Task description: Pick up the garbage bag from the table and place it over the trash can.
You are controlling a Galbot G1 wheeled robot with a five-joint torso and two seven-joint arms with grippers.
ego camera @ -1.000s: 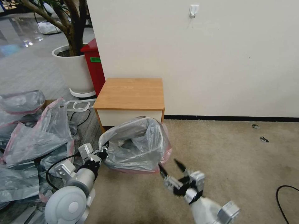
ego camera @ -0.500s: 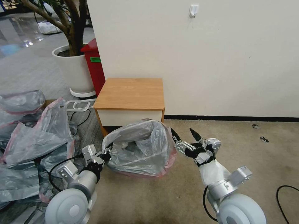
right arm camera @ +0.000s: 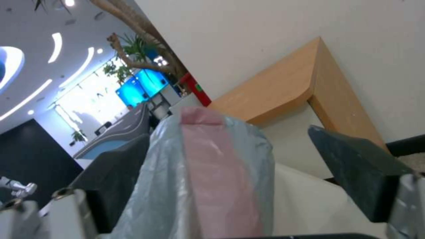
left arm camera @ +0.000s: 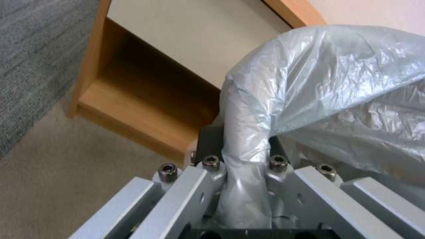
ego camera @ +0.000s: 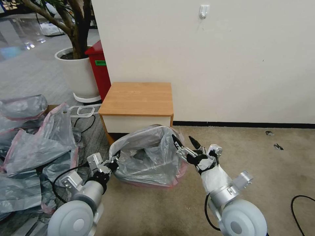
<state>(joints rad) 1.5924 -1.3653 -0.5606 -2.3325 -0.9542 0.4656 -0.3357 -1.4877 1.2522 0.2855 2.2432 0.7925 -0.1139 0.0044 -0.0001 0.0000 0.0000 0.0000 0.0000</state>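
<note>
Garbage bag [ego camera: 149,157] sitting draped over trash can, in front of nightstand [ego camera: 137,98]. Left gripper [ego camera: 113,163] pinching bag's left edge. Right gripper [ego camera: 186,145] spread, straddling pink rim [right arm camera: 208,159]. Risk: thin film slipping off, tearing under opposing pull.

Head overview; wrist close-ups of garbage bag [ego camera: 149,157]
</note>
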